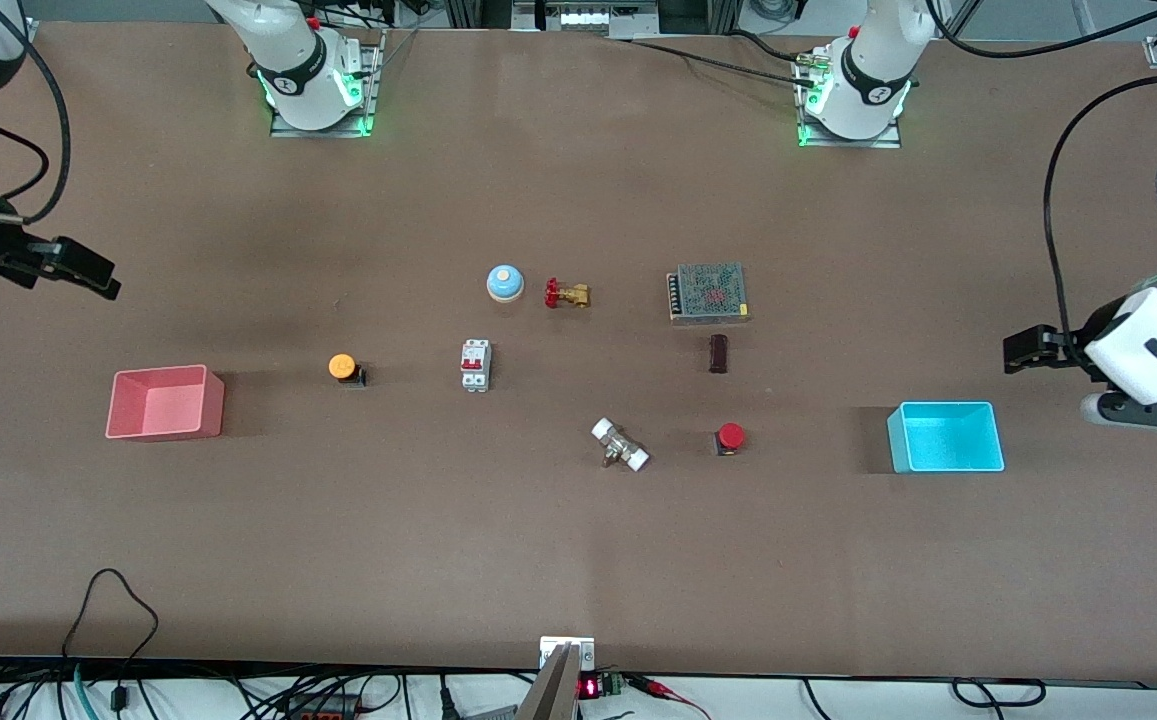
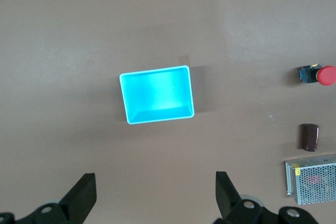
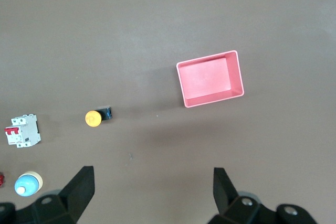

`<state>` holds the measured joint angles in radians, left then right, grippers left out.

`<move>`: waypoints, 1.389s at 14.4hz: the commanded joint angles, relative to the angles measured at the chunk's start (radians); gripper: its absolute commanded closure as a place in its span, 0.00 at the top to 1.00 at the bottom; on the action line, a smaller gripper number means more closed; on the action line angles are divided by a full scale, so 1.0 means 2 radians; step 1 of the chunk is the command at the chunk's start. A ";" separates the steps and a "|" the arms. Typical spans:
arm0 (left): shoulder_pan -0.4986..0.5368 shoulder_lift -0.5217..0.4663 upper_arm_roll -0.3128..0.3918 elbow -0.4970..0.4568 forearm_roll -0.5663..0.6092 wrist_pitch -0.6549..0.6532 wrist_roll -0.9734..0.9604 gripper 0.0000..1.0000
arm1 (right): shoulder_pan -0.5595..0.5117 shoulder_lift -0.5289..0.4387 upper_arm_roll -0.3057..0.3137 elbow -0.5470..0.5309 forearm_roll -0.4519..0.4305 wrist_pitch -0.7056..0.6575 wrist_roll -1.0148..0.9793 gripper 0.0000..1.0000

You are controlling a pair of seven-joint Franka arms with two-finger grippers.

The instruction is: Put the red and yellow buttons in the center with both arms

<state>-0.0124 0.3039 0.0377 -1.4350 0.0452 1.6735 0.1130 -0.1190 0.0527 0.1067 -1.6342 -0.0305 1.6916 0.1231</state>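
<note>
Brown worktop holds the yellow button near the pink tray and the red button near the cyan tray, while the left gripper and right gripper wait up high at the ends, jaws spread wide, ready to reach.

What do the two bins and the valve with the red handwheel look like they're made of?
Pink tray and cyan tray: probably molded plastic, with thin uniform walls, saturated color and a soft sheen. Valve: body looks like brass, a yellowish metallic tone; what the red handwheel is made of cannot be told.
</note>
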 commanded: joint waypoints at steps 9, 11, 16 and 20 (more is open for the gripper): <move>0.000 -0.160 -0.028 -0.193 -0.002 0.059 -0.046 1.00 | 0.003 0.004 -0.003 -0.007 0.012 -0.004 -0.007 1.00; 0.000 -0.157 -0.027 -0.170 -0.011 0.032 -0.046 1.00 | 0.003 0.004 -0.003 -0.007 0.013 -0.004 -0.006 1.00; -0.001 -0.136 -0.031 -0.123 -0.011 -0.008 -0.042 1.00 | 0.003 0.004 -0.003 -0.007 0.014 -0.004 -0.007 1.00; -0.002 -0.136 -0.032 -0.121 -0.011 -0.005 -0.047 1.00 | 0.003 0.004 -0.003 -0.007 0.014 -0.004 -0.006 1.00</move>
<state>-0.0157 0.0125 -0.0260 -1.7154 0.0365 1.6837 0.0049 -0.1160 0.0684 0.1062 -1.6459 -0.0241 1.6914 0.1220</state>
